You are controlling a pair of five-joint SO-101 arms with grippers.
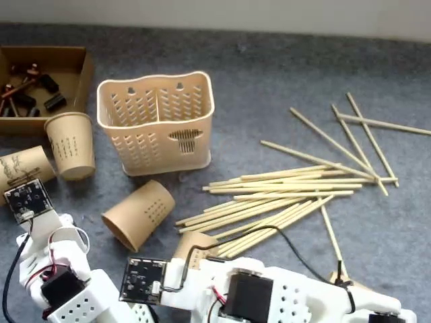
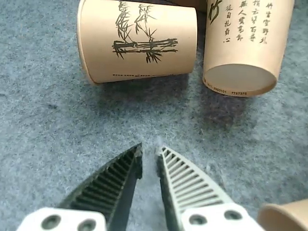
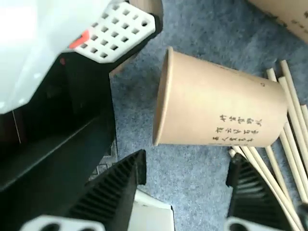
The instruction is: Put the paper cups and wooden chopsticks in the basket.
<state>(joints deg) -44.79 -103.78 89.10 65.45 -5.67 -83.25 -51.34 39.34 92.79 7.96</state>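
Wide-open right pincer faces a tipped tan paper cup, likely light and crushable, best pinched gently at its rim; left pincer all but closed, empty.

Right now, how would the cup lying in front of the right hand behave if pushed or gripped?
The cup lies on its side, so a push would probably roll it. It looks like thin paper: likely light and easily crushed, so the open right hand should squeeze gently.
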